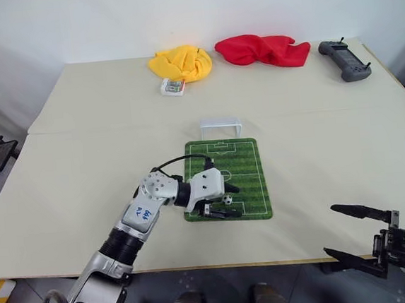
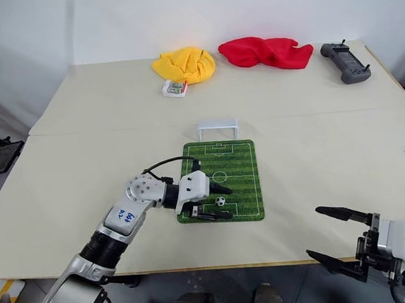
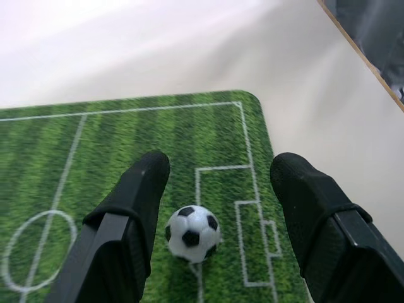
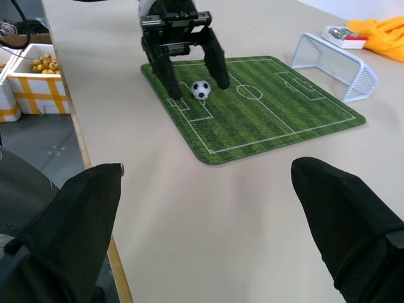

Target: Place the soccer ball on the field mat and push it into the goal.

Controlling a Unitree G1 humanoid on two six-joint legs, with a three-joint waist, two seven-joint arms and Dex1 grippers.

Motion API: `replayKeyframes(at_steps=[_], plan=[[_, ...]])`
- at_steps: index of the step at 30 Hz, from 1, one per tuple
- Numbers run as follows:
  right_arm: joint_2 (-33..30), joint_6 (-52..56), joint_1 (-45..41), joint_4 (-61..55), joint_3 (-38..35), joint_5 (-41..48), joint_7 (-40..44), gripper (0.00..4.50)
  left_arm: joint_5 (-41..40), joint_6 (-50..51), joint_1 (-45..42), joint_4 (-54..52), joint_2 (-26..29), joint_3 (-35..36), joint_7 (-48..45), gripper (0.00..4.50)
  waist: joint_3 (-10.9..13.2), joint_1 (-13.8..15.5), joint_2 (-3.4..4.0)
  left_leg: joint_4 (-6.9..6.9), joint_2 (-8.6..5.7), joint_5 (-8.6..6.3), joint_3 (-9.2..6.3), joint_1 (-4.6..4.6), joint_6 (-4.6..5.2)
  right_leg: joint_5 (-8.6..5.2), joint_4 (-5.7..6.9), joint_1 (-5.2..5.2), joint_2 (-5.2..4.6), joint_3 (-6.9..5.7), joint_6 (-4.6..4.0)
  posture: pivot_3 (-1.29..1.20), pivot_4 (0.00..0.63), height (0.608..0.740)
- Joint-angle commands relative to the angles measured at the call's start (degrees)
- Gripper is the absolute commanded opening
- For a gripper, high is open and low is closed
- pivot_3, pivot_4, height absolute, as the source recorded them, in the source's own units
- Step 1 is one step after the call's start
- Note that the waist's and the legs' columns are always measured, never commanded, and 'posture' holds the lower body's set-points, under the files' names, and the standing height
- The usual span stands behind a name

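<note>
The soccer ball (image 1: 226, 200) is seen resting on the field mat (image 1: 245, 163), between the parted fingers of the left hand (image 1: 223, 200), unheld; the goal (image 1: 221, 128) stands past the mat's far end.

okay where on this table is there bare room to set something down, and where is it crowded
Bare table stretches left of the field mat, and more lies right of it, up to the controller. Free too: the strip between the goal and the cloths. Crowded: the mat's near end, where the left gripper straddles the soccer ball, and the far edge with yellow cloth, small box, red cloth.
</note>
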Motion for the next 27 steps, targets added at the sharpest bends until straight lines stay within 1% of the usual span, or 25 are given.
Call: replayKeyframes(at_steps=[1, 4, 6, 12, 15, 19, 22, 23, 27], plan=[[0.21, 0.12, 0.40, -1.30, -0.11, 0.54, -0.42, 4.50, -2.86, -0.45, -0.12, -2.37, -0.52, 2.67, 0.04, 3.02, 0.00, 0.00, 0.00, 0.00, 0.00, 0.00, 0.00, 0.00, 0.00, 0.00, 0.00, 0.00, 0.00, 0.00, 0.00, 0.00, 0.150, 0.740], [0.08, 0.32, 0.08, -1.33, 0.34, 0.53, -0.65, 4.50, -6.87, 1.66, 0.05, -3.52, -0.20, 5.33, -1.63, 3.02, 0.00, 0.00, 0.00, 0.00, 0.00, 0.00, 0.00, 0.00, 0.00, 0.00, 0.00, 0.00, 0.00, 0.00, 0.00, 0.00, 0.150, 0.740], [0.03, 0.49, -0.17, -1.33, 0.45, 0.56, -0.67, 4.50, -9.86, 2.40, 0.46, -4.22, 0.98, 7.53, -3.60, 3.02, 0.00, -0.14, 0.00, 0.00, 0.00, 0.00, 0.00, 0.00, 0.00, 0.00, 0.01, 0.00, 0.00, 0.00, 0.00, 0.00, 0.150, 0.740], [-0.20, 0.75, -0.73, -1.07, 0.21, 0.80, -0.44, 4.50, -15.44, -0.01, 2.77, -3.25, 7.07, 14.11, -9.93, 3.02, -0.02, -0.21, 0.04, -0.01, 0.03, 0.00, 0.00, 0.03, -0.01, 0.00, 0.05, -0.02, 0.01, 0.01, -0.01, 0.00, 0.150, 0.740], [-0.27, 0.78, -0.79, -1.04, 0.11, 0.89, -0.35, 4.50, -17.51, 0.21, 4.59, -3.09, 9.95, 16.78, -12.06, 2.41, -0.02, -0.19, 0.04, 0.00, 0.02, 0.00, -0.01, 0.03, -0.01, 0.00, 0.04, -0.01, 0.00, 0.01, -0.01, 0.00, 0.150, 0.740], [0.02, 0.29, -0.99, -0.59, 0.09, 0.78, -0.27, 4.50, -19.46, 0.42, 10.85, -7.06, 13.65, 17.70, -15.74, 1.17, -0.04, -0.16, 0.06, -0.02, 0.02, 0.00, -0.02, 0.04, 0.00, 0.01, 0.04, 0.00, -0.02, 0.01, -0.01, 0.00, 0.150, 0.740], [0.62, -1.96, -2.72, 1.19, 0.01, 0.03, -0.25, 4.50, -18.23, -0.20, 13.97, -9.38, 12.84, 15.07, -15.31, 0.26, -0.03, -0.05, 0.06, -0.05, 0.03, -0.01, -0.03, 0.04, -0.01, 0.00, 0.03, -0.01, -0.02, 0.00, -0.02, 0.00, 0.150, 0.740], [0.65, -2.20, -3.03, 1.50, -0.02, 0.02, -0.20, 4.50, -17.61, -0.17, 14.59, -9.81, 12.30, 14.10, -14.82, 0.02, -0.04, 0.01, 0.07, -0.02, 0.02, -0.01, -0.04, 0.03, -0.01, 0.01, 0.02, 0.01, -0.02, 0.00, -0.02, 0.00, 0.150, 0.740], [0.33, -2.13, -2.84, 1.22, 0.05, 0.49, 0.62, 4.50, -15.55, -0.17, 15.90, -11.01, 10.06, 11.06, -12.08, 0.02, -0.03, 0.04, 0.06, 0.03, -0.01, 0.00, -0.03, 0.04, 0.01, 0.01, -0.01, 0.07, -0.06, 0.00, -0.03, 0.00, 0.150, 0.740]])
